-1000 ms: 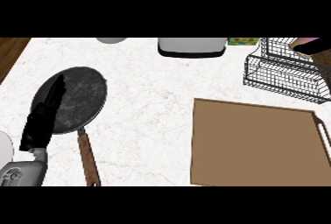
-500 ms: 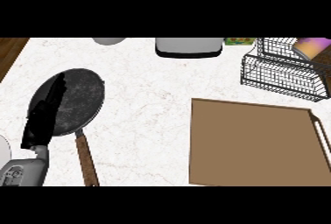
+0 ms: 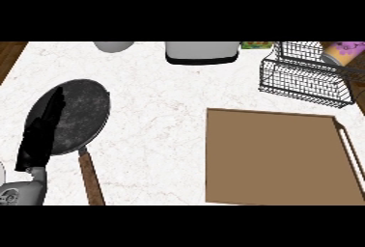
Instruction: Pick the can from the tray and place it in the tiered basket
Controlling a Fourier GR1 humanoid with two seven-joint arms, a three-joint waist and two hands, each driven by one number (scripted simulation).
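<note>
can (image 3: 347, 50): cut by top edge | tray (image 3: 278, 159): lower side cut off | tiered basket (image 3: 303, 79): top cut off

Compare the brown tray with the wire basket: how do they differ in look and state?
The tray is a solid brown rectangle lying flat with a low rim; the tiered basket is open black wire mesh standing taller. The tray sits nearer the robot, the basket at the counter's far right corner. The purple can shows at the basket's upper right, not on the tray. Both rest on the white counter.
</note>
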